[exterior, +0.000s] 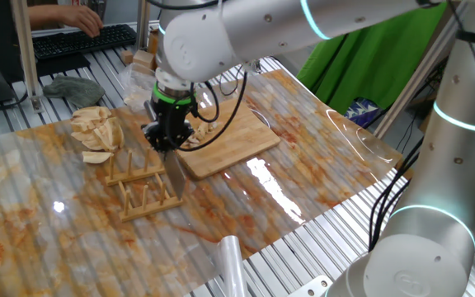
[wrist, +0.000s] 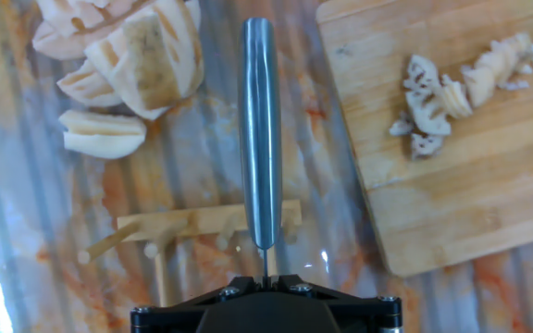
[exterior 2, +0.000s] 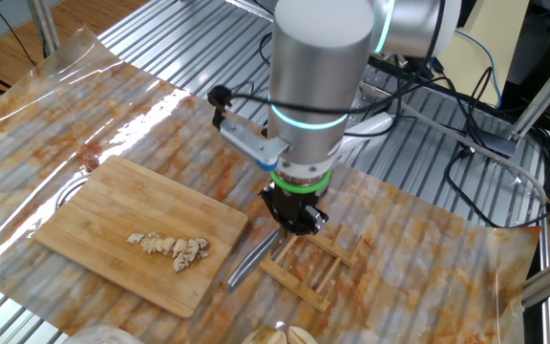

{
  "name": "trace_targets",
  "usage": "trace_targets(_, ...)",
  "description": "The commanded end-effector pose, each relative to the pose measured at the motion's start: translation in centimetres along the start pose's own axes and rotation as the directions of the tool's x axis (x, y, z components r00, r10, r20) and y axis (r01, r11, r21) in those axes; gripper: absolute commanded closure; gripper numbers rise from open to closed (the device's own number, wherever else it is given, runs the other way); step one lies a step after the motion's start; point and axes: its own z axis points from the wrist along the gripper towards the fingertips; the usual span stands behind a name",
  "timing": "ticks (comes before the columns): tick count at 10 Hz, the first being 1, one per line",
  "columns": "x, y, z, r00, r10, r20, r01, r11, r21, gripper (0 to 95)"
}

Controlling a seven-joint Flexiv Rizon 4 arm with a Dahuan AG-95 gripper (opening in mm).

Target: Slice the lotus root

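Marbled orange worktop carries a slotted wooden rack; above it, the black hand grips a steel cleaver, fingers closed tight. Sliced pale lotus root lies on the bamboo board.

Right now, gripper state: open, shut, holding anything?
Gripper: shut on the knife, held above the wooden rack.

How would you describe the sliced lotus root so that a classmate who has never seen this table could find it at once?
Start at the wooden cutting board on the marbled table. On it lies a short row of thin pale slices, the lotus root, pierced with small holes. Unlike the heap of larger pale wedges lying off the board beside the wooden rack, these are small, flat and on the board.
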Motion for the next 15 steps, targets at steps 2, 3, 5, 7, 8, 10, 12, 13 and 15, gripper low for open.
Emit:
trace_targets(2,-0.3,0.0,2.2,1.000,-0.006,0.014,0.006,1.000,-0.005,95.0)
trace_targets(3,-0.3,0.0,2.6,1.000,-0.008,0.019,0.008,1.000,-0.006,95.0)
trace_targets(5,0.2,-0.2,4.1,1.000,-0.008,0.028,0.008,1.000,-0.009,95.0)
trace_targets(7,0.1,-0.3,4.9,1.000,-0.005,0.029,0.006,1.000,-0.023,95.0)
trace_targets(8,0.1,-0.3,5.1,0.999,-0.006,0.031,0.006,1.000,-0.021,95.0)
trace_targets(10,0.1,-0.3,5.4,0.999,0.007,0.040,-0.006,1.000,-0.021,95.0)
trace_targets(12,0.2,-0.2,5.4,0.999,0.027,0.030,-0.027,1.000,-0.015,95.0)
trace_targets(13,0.3,-0.2,5.3,0.999,0.033,0.029,-0.033,0.999,-0.009,76.0)
trace_targets(15,0.4,-0.2,5.4,0.999,0.037,0.030,-0.037,0.999,-0.005,76.0)
